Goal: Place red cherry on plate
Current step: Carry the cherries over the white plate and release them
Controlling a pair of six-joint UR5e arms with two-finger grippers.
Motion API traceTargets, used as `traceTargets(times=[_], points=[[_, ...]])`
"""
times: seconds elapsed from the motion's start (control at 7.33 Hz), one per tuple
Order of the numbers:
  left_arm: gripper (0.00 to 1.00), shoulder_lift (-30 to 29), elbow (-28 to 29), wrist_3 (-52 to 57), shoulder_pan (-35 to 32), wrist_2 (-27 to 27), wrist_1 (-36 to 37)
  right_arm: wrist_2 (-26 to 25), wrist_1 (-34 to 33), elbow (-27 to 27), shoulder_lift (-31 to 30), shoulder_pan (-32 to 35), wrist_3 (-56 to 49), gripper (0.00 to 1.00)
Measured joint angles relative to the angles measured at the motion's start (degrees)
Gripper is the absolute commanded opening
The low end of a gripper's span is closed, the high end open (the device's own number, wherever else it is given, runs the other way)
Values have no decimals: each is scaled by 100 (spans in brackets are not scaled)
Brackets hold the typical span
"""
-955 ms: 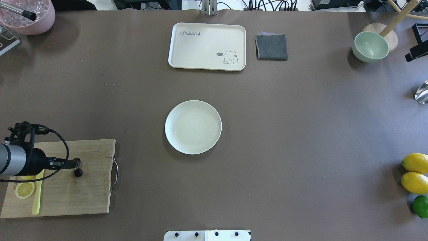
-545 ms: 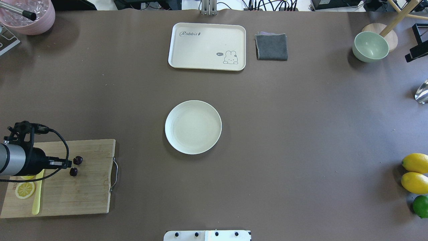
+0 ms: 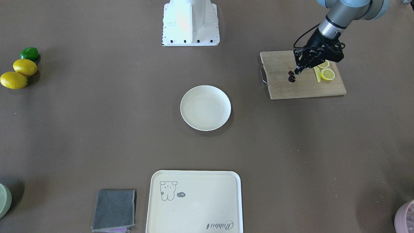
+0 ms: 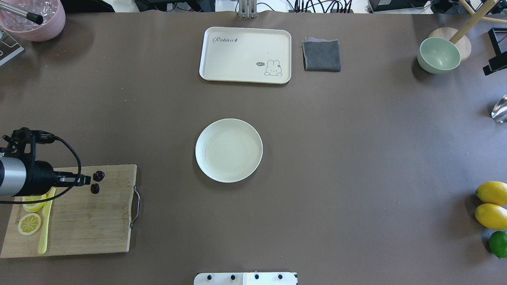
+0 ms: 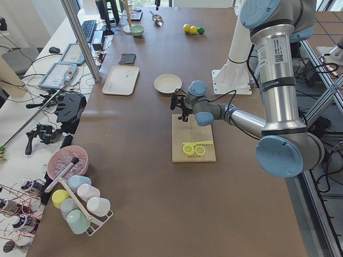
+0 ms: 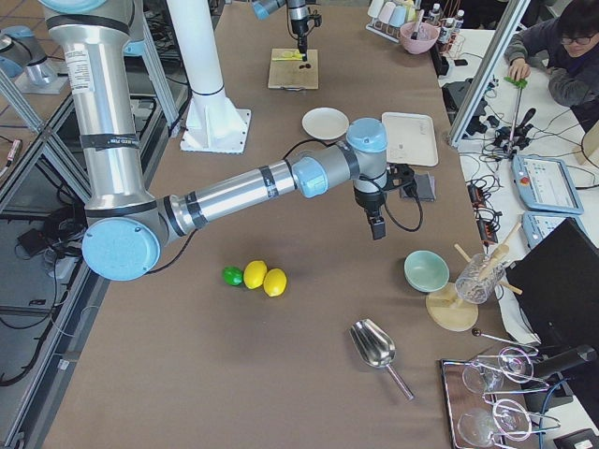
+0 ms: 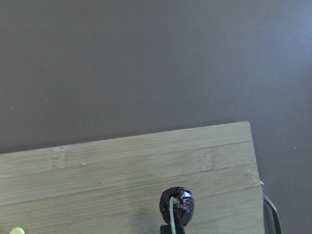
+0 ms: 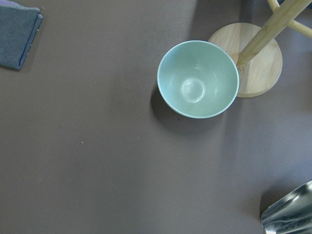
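The red cherry, two small dark berries on a thin green stem, hangs from my left gripper above the far part of the wooden cutting board. The gripper is shut on the stem. In the front-facing view the red cherry dangles just below the left gripper. One berry shows small near the bottom of the left wrist view. The plate lies bare at the table's middle, well to the right of the board. My right gripper hovers near the green bowl; I cannot tell whether it is open or shut.
Lemon slices and a yellow knife lie on the board's left end. At the back are a rabbit tray and a grey cloth. A green bowl, metal scoop, lemons and a lime sit along the right edge.
My left gripper has risen and moved toward the board's far edge, carrying the cherry with it. The plate and the other things have not moved.
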Motion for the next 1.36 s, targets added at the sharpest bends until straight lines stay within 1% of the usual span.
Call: traceTargets(times=[0.14,0.27,0.55,0.68,0.95,1.09,1.23,1.36], points=[[0,-295,17,-124,-15,1,73,-2,16,21,-79,65,-4,100],[0,-730,94,-346,-15,6,235,-7,32,37,-186,171,-14,100],[0,-1778,315,-868,25,29,760,-7,48,55,-458,330,-40,100],[0,-2283,463,-1080,49,41,1022,-7,50,58,-567,355,-45,100],[0,-3220,920,-1514,271,164,1265,-13,47,29,-661,367,-39,100],[23,-3593,1099,-1693,488,417,1387,-20,48,17,-695,372,-43,100],[97,-3848,1212,-1791,661,628,1534,-24,52,9,-715,374,-46,100],[98,-3964,1272,-1830,743,731,1612,-25,54,4,-738,372,-47,100]])
